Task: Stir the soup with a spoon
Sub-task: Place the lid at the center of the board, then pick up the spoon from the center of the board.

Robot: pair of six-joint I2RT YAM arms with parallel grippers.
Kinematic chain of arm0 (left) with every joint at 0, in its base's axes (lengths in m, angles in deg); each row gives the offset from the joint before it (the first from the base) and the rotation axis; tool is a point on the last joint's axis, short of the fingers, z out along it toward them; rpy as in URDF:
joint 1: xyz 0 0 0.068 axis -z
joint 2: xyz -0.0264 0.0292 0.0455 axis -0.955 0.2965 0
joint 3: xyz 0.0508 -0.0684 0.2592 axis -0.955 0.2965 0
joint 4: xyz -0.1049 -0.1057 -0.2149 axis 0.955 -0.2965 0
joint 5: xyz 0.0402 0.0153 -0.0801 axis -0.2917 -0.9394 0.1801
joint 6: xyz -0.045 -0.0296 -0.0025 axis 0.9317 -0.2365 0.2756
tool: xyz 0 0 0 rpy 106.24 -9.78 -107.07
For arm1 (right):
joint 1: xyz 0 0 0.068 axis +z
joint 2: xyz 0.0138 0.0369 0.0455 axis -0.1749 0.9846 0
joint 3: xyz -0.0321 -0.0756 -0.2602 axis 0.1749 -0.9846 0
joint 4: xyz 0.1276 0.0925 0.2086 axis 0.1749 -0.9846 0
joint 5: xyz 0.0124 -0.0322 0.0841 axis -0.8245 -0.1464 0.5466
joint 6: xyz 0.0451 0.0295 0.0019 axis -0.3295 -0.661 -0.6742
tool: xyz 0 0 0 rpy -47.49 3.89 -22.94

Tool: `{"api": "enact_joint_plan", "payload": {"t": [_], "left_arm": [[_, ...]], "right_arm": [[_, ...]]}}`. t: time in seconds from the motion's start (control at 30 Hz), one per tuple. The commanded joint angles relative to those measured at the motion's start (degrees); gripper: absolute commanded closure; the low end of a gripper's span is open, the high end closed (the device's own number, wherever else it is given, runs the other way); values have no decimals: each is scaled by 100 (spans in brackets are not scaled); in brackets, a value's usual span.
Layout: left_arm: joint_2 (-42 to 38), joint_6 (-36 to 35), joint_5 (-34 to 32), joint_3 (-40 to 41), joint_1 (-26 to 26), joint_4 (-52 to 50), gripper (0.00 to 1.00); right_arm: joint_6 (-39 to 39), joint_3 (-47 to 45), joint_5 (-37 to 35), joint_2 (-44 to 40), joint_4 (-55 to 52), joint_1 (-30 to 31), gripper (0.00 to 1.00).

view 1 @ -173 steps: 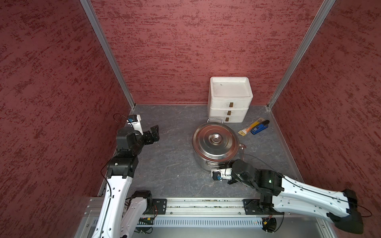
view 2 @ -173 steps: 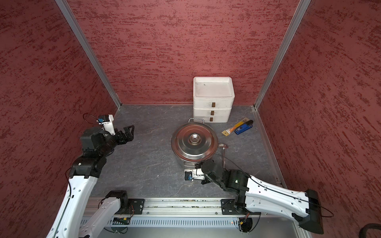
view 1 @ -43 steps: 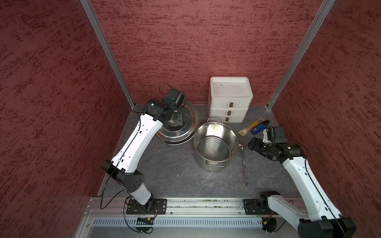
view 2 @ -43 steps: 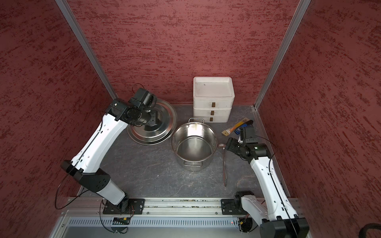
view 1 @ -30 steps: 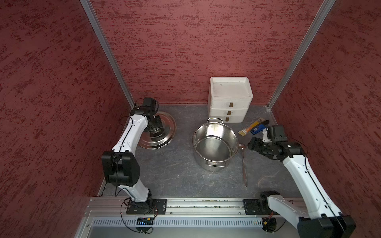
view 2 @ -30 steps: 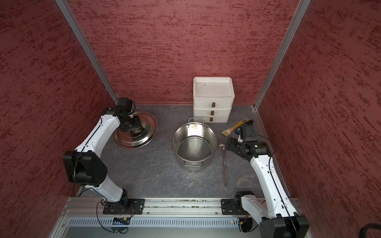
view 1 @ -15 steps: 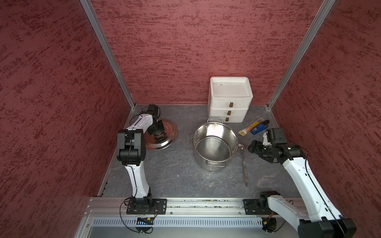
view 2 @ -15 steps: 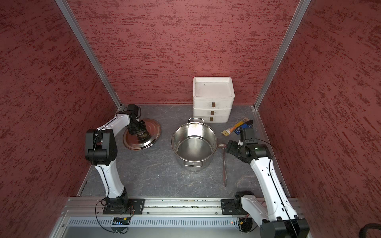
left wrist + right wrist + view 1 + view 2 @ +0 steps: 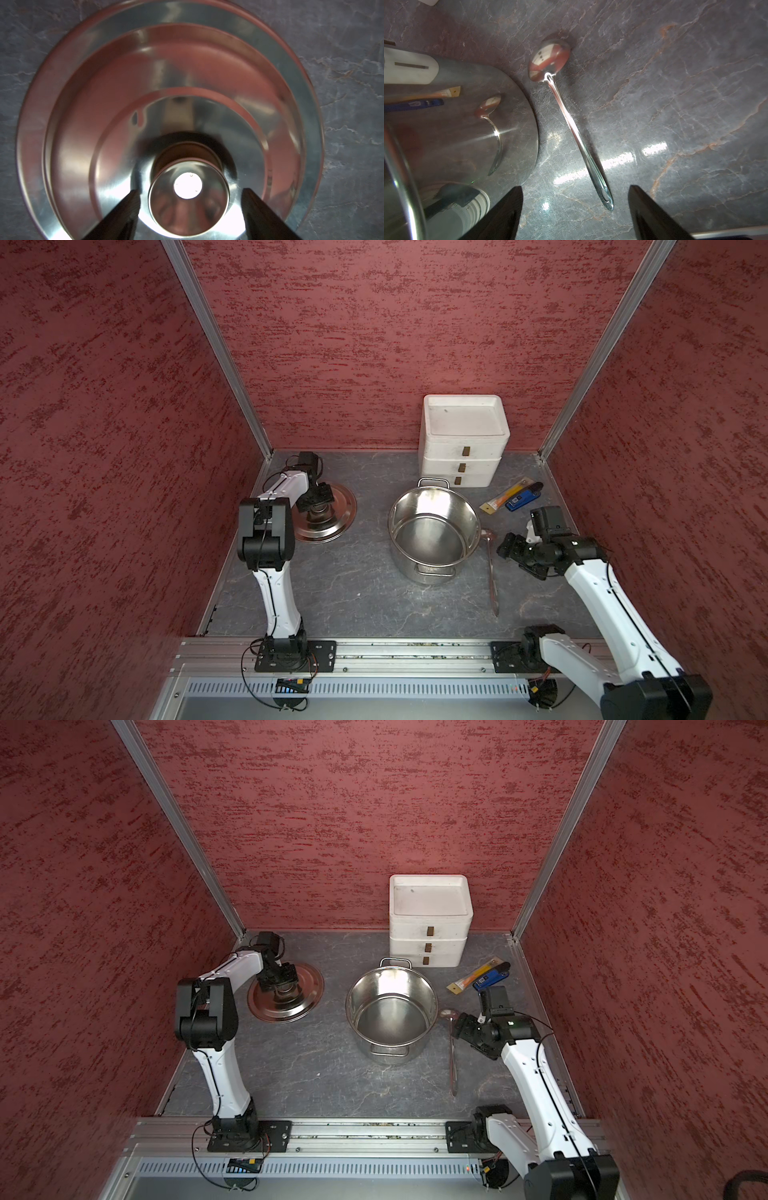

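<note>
The lid [image 9: 336, 506] lies on the counter [image 9: 353, 585] under the left jaws, its knob [image 9: 188, 199] between them. The pot [image 9: 405, 562] stands between the two pairs of jaws, nearer the right. The spoon [image 9: 491, 568] lies between the pot and the right jaws. Behind the right jaws lie a packet [image 9: 505, 499] and a tool [image 9: 523, 498]; behind the pot stands a drawer unit [image 9: 461, 448].

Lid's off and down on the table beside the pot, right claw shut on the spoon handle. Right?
Wrong on the claw. The lid is off and on the table beside the pot, but the right claw is open and empty: the right wrist view shows the spoon lying flat on the table, untouched.
</note>
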Motion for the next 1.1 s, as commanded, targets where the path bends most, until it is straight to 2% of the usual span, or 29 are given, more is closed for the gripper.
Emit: {"api": "enact_joint_plan", "payload": {"t": [0.0,0.23,0.4,0.63,0.8,0.9,1.07], "left_arm": [[-27,-69,90,53,-76,139,1],[-709,-37,60,163,-208,179,0],[-1691,-51,80,393,-275,305,0],[-3688,-248,853,1597,-276,1396,0],[-5016,-541,1089,2411,-302,2337,0],[-5575,-706,1204,2701,-300,2643,0],[-6170,-771,1150,2842,-287,2461,0]], "right_arm": [[-8,-141,188,41,117,-59,16],[216,-368,473,394,570,-56,16],[554,-551,666,937,1056,-89,18],[953,-826,1200,1801,2060,-322,28],[1305,-694,1242,2494,2457,-395,36],[1530,-586,1250,2978,2541,-441,46],[1596,-560,1360,3291,2719,-452,57]]}}
